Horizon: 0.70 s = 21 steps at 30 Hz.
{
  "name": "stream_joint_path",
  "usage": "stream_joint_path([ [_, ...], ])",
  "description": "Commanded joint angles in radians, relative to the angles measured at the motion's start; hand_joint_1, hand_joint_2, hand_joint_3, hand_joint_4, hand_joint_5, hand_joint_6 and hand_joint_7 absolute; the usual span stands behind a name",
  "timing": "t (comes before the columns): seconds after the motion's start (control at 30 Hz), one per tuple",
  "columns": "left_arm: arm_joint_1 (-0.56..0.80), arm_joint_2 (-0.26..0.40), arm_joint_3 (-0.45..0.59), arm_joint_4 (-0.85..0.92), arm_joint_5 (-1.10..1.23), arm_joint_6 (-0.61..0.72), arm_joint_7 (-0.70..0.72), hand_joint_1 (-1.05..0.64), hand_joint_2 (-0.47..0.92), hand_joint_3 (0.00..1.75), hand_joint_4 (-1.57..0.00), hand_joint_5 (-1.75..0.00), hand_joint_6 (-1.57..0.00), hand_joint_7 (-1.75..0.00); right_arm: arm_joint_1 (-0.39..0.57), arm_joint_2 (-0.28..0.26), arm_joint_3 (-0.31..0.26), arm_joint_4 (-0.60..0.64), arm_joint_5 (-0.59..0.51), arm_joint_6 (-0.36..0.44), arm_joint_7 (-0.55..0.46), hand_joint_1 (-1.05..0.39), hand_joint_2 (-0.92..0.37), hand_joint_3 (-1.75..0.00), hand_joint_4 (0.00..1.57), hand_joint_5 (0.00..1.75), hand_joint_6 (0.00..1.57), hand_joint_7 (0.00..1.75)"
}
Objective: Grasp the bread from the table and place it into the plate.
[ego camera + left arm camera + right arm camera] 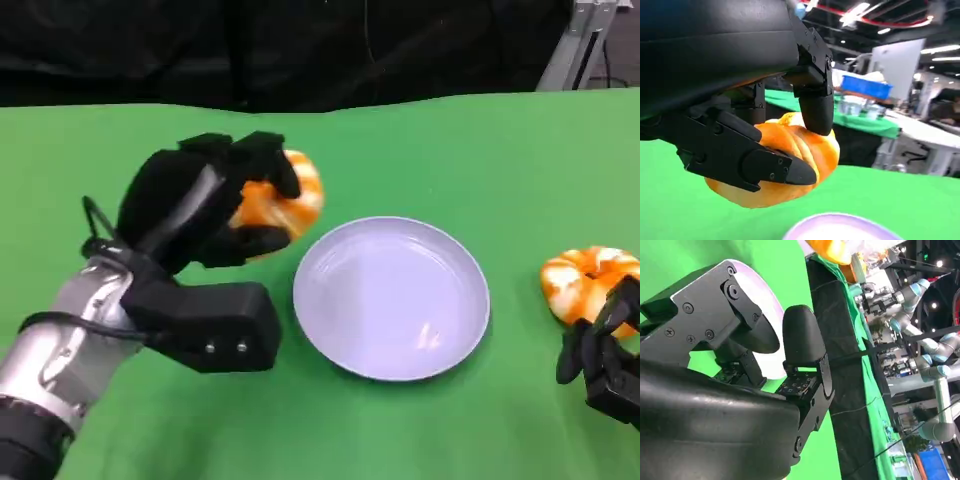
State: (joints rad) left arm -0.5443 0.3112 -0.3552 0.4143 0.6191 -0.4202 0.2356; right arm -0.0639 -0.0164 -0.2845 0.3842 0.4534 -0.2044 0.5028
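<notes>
item: orange-and-white bread [285, 200], grasped by the left hand [205, 205] with fingers [815, 107] wrapped over it, raised off the green counter [450, 150] at ten o'clock of the pale plate [392, 298]. second bread [585, 280] lies on the counter at three o'clock of the plate. right hand [605, 350] just beside that bread, holding nothing, fingers closed.

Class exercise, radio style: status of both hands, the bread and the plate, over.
Left hand grips bread, lifted beside the plate. Right hand holds nothing, next to a second bread. Plate bare, path unobstructed.
</notes>
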Motion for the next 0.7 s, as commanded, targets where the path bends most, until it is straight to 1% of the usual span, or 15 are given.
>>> stream_joint_path([
  [0.03, -0.044, -0.044, -0.024, 0.01, 0.005, -0.009, -0.037, -0.05, 0.83, 0.45, -0.72, -1.7, -0.78, -1.35, 0.012, -0.01, -0.004, -0.023, 0.002, -0.002, -0.007, -0.05, -0.41, -1.49, 0.91, 1.75, 0.76, 1.73],
  [0.07, -0.056, -0.056, -0.032, 0.023, 0.011, -0.014, -0.04, -0.05, 0.83, 0.46, -0.73, -1.68, -0.82, -1.28, 0.013, -0.009, -0.003, -0.025, 0.002, -0.001, -0.009, -0.05, -0.41, -1.49, 0.91, 1.75, 0.76, 1.74],
  [0.23, -0.114, -0.105, -0.074, 0.094, 0.015, -0.037, -0.074, -0.09, 0.87, 0.43, -0.71, -1.69, -0.79, -1.35, 0.015, -0.007, -0.002, -0.026, 0.011, 0.001, 0.001, -0.04, -0.41, -1.5, 0.92, 1.75, 0.76, 1.73],
  [0.37, -0.16, -0.16, -0.108, 0.185, 0.018, -0.059, -0.076, -0.06, 0.88, 0.36, -0.69, -1.74, -0.75, -1.47, 0.017, -0.005, -0.001, -0.032, 0.009, 0.003, -0.006, -0.04, -0.41, -1.5, 0.92, 1.75, 0.76, 1.73],
  [0.4, -0.172, -0.173, -0.116, 0.217, 0.022, -0.071, -0.067, -0.04, 0.87, 0.35, -0.69, -1.74, -0.72, -1.52, 0.017, -0.004, -0.001, -0.032, 0.008, 0.003, -0.008, -0.04, -0.4, -1.5, 0.92, 1.75, 0.76, 1.72],
  [0.53, -0.231, -0.21, -0.155, 0.367, 0.063, -0.116, -0.011, -0.04, 0.86, 0.32, -0.68, -1.75, -0.63, -1.63, 0.013, 0.0, 0.0, -0.026, 0.01, -0.008, -0.003, -0.04, -0.4, -1.51, 0.92, 1.75, 0.76, 1.72],
  [0.6, -0.265, -0.228, -0.176, 0.453, 0.086, -0.13, 0.016, -0.04, 0.88, 0.26, -0.67, -1.75, -0.7, -1.46, 0.013, 0.002, 0.001, -0.027, 0.009, -0.011, -0.004, -0.04, -0.4, -1.51, 0.92, 1.75, 0.76, 1.72],
  [0.63, -0.278, -0.235, -0.182, 0.486, 0.092, -0.135, 0.027, -0.05, 0.89, 0.21, -0.66, -1.75, -0.71, -1.44, 0.014, 0.003, 0.002, -0.028, 0.008, -0.011, -0.006, -0.04, -0.4, -1.52, 0.92, 1.75, 0.76, 1.72],
  [0.7, -0.301, -0.249, -0.199, 0.557, 0.114, -0.152, 0.072, -0.05, 0.91, 0.16, -0.66, -1.75, -0.69, -1.48, 0.015, 0.003, 0.002, -0.029, 0.009, -0.006, -0.006, -0.04, -0.4, -1.52, 0.92, 1.75, 0.77, 1.72],
])
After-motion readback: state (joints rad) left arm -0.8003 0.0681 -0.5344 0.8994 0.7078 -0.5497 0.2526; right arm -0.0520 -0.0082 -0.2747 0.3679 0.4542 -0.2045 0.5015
